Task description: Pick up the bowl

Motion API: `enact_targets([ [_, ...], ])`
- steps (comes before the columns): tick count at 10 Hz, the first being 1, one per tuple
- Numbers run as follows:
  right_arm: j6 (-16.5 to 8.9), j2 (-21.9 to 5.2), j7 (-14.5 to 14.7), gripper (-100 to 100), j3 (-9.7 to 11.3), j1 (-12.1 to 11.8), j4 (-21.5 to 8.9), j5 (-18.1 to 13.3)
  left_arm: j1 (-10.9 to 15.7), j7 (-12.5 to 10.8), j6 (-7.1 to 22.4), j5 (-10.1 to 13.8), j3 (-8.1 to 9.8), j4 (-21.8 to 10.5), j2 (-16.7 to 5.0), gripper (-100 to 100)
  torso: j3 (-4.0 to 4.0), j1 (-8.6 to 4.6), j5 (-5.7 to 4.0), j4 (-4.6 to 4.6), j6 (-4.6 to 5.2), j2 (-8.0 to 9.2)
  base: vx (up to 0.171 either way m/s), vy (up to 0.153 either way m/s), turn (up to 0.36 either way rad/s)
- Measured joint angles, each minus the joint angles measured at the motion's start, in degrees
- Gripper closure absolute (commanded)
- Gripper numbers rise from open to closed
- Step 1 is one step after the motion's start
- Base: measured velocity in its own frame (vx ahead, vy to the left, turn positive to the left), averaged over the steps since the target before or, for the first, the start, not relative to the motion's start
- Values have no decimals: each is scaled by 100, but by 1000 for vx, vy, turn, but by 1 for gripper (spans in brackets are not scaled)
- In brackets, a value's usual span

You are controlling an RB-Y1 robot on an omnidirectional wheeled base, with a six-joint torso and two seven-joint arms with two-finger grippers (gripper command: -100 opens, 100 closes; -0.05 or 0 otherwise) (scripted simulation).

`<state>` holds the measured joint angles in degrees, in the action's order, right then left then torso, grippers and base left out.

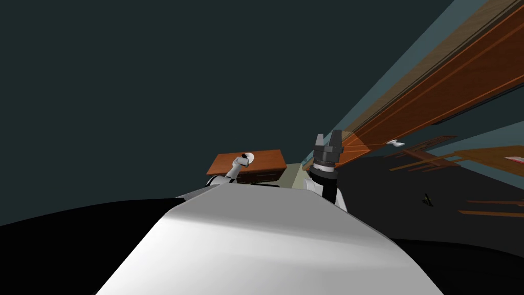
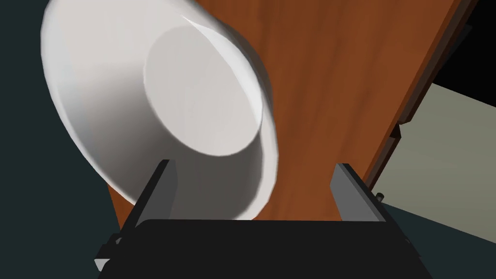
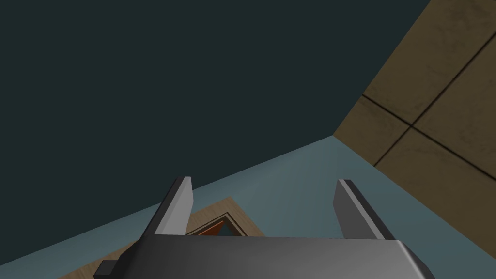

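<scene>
1. One white bowl (image 2: 160, 111) is the thing to lift. It sits at the edge of the wooden worktop (image 2: 329, 97), on the side next to the dark wall (image 2: 19, 160). Its hollow seems to face the left arm's camera. Whether its base lies flat on the worktop I cannot tell.
2. Low over the worktop, the left jaws stand wide and right at the bowl. One finger (image 2: 159, 191) overlaps the bowl's near wall, and the other finger (image 2: 356, 196) is over bare wood of the worktop. Part of the near rim lies between them, but nothing is pinched.
3. Raised well apart from the worktop, the right jaws are also wide and hold nothing, at the end of the right arm (image 1: 323, 179).
4. Handling, as I judge it: the bowl looks stiff, smooth and thin-walled, so probably light but slippery, and likely to chip if dropped.
5. Where to take hold: the bowl looks too broad for the thin blades to span, so pinch the near wall at the rim. Put one finger inside and one outside, pushed down deep.
6. Risk: a sideways nudge could slide the bowl along the worktop towards the wall or tip it. Held by one side, it may swing, so the grip should be firm and square before lifting.
</scene>
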<state>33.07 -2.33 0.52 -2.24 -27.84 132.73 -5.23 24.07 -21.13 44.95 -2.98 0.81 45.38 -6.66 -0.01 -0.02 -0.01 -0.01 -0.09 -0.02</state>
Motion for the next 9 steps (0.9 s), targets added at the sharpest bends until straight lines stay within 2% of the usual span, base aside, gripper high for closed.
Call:
enact_targets([
  [2,0,0,0,0,0,-1,0,0,-68,-43,-153,-61,29,-98,20,-100,-9,3,1,-3,0,-17,56,9,-41],
  [4,0,0,0,0,0,0,0,0,-88,-91,-409,-114,63,-349,29,-100,-10,4,1,-4,0,-17,32,9,-23],
  [5,0,0,0,0,0,0,0,0,-90,-98,-442,-118,64,-364,30,100,-6,2,0,-2,0,-9,0,0,0],
  [9,0,0,0,0,0,0,0,0,-103,-114,-419,-110,75,-374,30,100,6,-1,-1,8,12,3,-1,0,5],
])
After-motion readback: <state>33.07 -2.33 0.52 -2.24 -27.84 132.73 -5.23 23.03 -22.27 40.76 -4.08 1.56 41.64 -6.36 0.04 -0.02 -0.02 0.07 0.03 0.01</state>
